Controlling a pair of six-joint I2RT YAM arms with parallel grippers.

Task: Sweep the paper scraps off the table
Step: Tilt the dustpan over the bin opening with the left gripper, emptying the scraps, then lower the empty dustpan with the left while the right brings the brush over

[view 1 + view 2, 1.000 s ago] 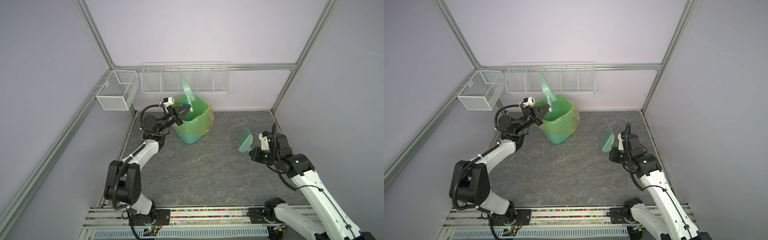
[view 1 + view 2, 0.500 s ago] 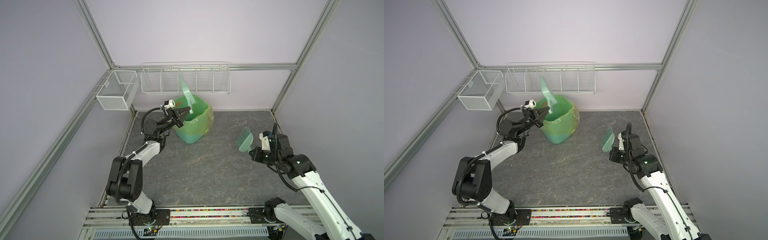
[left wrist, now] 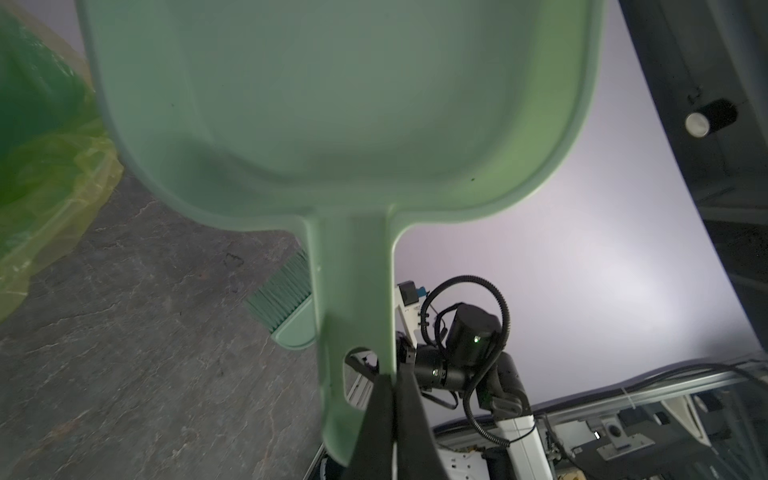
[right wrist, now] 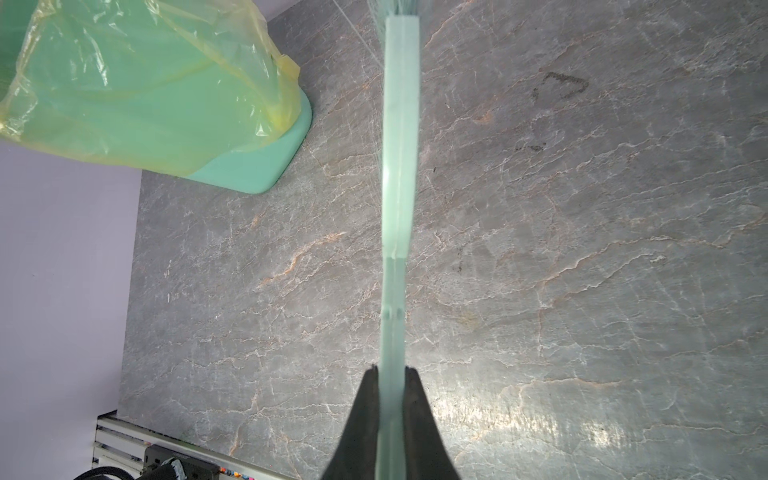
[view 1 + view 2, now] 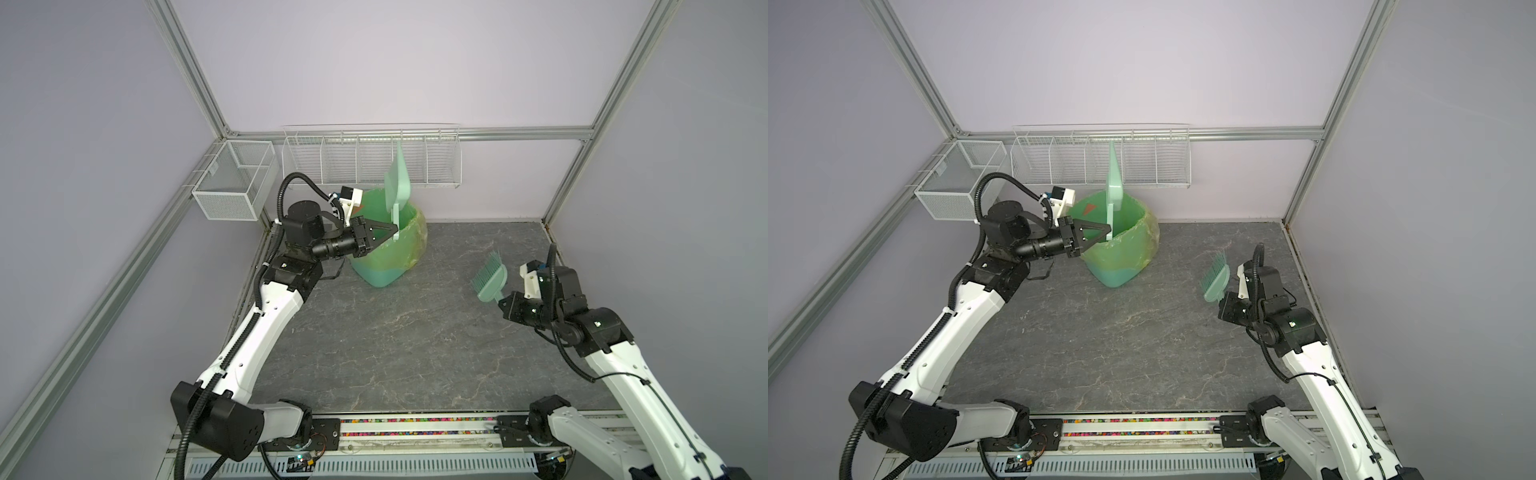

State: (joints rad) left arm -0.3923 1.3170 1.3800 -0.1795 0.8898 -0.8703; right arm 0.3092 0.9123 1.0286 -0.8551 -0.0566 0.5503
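Top views show no paper scraps on the dark grey veined table (image 5: 374, 332); presumably they lie in the mint-green bag-lined bin (image 5: 386, 266), bottom hidden. Above it the pale green plastic dustpan (image 5: 398, 178) has swung nearly upright, empty, handle pinched by the closed left gripper (image 5: 390, 237). Right of the bin, the right gripper (image 5: 503, 301) stays clamped on the green hand brush (image 5: 490, 278). Sweeping looks finished.

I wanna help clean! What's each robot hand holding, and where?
The left hand holds the dustpan by the end of its handle; the right hand holds the brush by its handle end.
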